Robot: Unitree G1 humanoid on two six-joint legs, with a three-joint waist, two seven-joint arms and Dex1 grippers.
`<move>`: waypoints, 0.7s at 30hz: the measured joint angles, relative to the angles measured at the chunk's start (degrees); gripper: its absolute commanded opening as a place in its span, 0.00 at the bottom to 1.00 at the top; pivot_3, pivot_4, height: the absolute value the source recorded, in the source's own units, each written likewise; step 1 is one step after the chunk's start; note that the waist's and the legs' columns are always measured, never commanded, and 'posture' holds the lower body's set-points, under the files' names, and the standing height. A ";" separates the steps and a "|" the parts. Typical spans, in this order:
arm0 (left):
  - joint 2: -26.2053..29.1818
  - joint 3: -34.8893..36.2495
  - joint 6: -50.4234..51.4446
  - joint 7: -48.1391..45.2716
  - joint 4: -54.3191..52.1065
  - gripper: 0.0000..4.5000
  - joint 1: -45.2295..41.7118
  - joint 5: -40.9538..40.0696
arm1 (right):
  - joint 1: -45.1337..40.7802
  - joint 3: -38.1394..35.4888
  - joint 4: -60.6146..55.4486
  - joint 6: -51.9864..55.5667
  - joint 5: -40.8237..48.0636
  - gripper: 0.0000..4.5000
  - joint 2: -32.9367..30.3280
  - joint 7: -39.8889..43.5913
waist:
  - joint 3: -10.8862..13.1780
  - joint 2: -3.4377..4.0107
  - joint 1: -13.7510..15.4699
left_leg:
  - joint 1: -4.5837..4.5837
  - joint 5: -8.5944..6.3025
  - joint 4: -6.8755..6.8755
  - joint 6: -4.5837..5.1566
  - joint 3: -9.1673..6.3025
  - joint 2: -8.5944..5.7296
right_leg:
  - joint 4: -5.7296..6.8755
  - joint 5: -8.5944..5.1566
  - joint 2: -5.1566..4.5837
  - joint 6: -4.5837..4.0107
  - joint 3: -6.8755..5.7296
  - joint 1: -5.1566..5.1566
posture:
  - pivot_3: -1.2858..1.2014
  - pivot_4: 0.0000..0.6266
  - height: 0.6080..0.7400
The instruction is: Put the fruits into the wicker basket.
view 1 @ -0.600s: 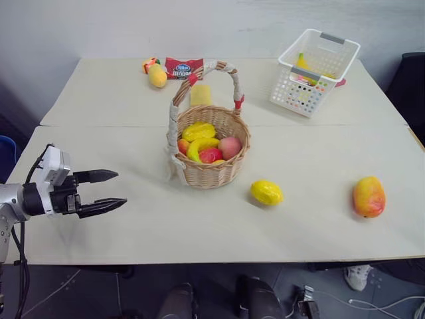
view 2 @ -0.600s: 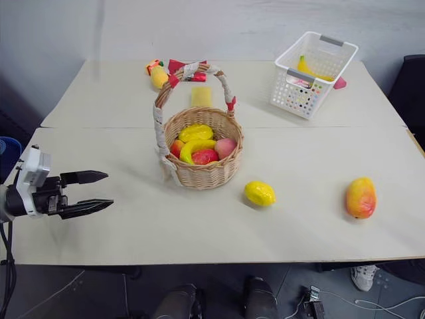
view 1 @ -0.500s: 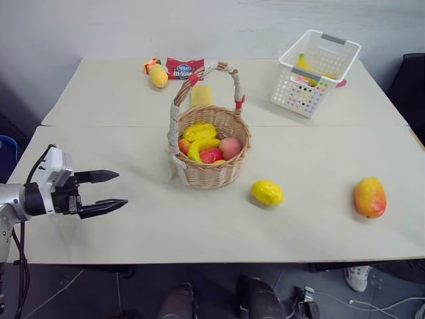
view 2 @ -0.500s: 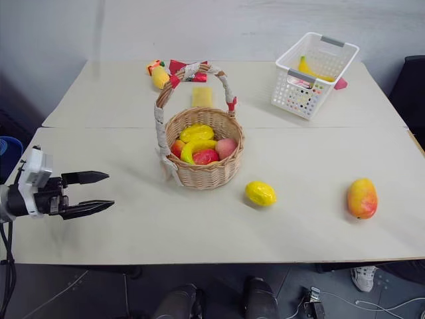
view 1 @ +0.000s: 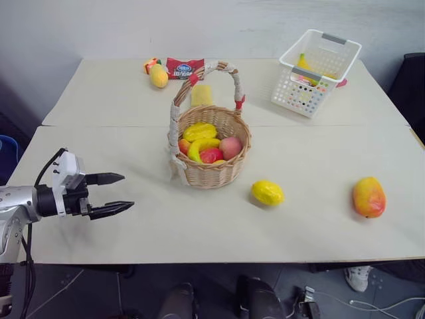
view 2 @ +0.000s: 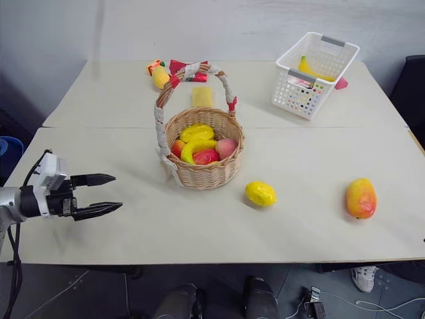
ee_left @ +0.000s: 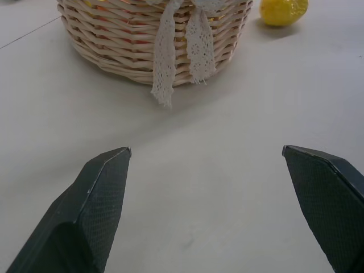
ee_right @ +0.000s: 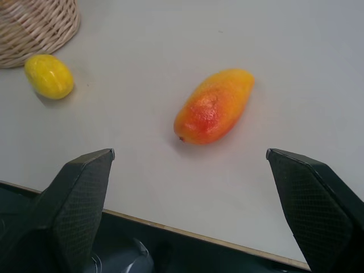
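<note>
Bare table (view 1: 133,100) is lying open between the left gripper (view 1: 118,194), whose fingers are standing apart, and the wicker basket (view 1: 211,166), with nothing sitting in that stretch. The basket's tall arched handle (view 1: 206,73) is spanning its mouth, narrowing entry from above, and fruit is already crowding the inside. The lemon (view 1: 267,193) is lying just right of the basket, with clear tabletop all around it. The mango (view 1: 369,197) is sitting well apart near the right edge, and the right gripper (ee_right: 190,153) is facing it with wide-spread fingers and nothing in between.
</note>
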 measured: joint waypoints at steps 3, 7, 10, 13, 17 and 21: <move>0.00 -1.01 0.78 0.17 0.11 1.00 -1.50 0.01 | 0.00 0.09 0.07 -0.17 -0.44 0.99 0.38 -0.33 | 0.00 0.00 0.11 | 0.00 0.00 0.00 0.01 0.01 -0.03 | 0.00 0.00 -0.01 0.00 0.00 0.01 | 0.52 0.24 1.00; 0.00 -1.60 2.57 0.74 0.17 1.00 -4.58 -0.15 | -0.72 0.09 -0.15 0.11 -0.11 0.99 0.38 -0.55 | 0.00 0.00 0.05 | 0.02 0.02 0.00 0.03 0.03 -0.02 | 0.02 0.00 0.01 0.01 0.04 0.02 | 0.52 0.24 1.00; -0.05 -2.28 5.32 0.73 -0.71 1.00 -5.96 -1.63 | -2.82 0.09 -3.72 2.92 2.48 0.99 0.32 -1.94 | 0.02 0.03 -0.17 | 0.04 0.03 0.00 0.04 0.09 0.04 | 0.03 0.00 0.07 0.01 0.10 0.01 | 0.52 0.24 1.00; -0.33 -3.45 9.45 -0.16 -6.08 1.00 -8.21 -5.96 | -8.22 2.52 -12.22 7.13 8.08 0.99 -1.55 -4.66 | 0.04 0.01 -0.51 | 0.09 0.02 0.00 0.00 0.17 0.09 | 0.07 0.01 0.09 0.01 0.21 0.01 | 0.52 0.24 1.00; -0.05 -5.37 13.24 -2.27 -14.33 1.00 -10.40 -11.05 | -19.42 15.24 -23.67 8.30 11.79 0.99 -4.99 -10.00 | 0.04 0.03 -0.57 | 0.10 0.08 0.00 0.01 0.21 0.25 | 0.10 0.00 0.35 0.00 0.23 -0.01 | 0.52 0.24 1.00; 0.04 -8.13 15.34 -2.48 -20.20 1.00 -12.45 -13.22 | -33.89 38.00 -29.73 6.32 7.04 0.99 -5.25 -17.04 | 0.06 0.03 -0.29 | 0.04 0.10 0.00 -0.02 0.33 0.38 | 0.13 -0.02 0.93 -0.04 0.29 -0.10 | 0.52 0.24 1.00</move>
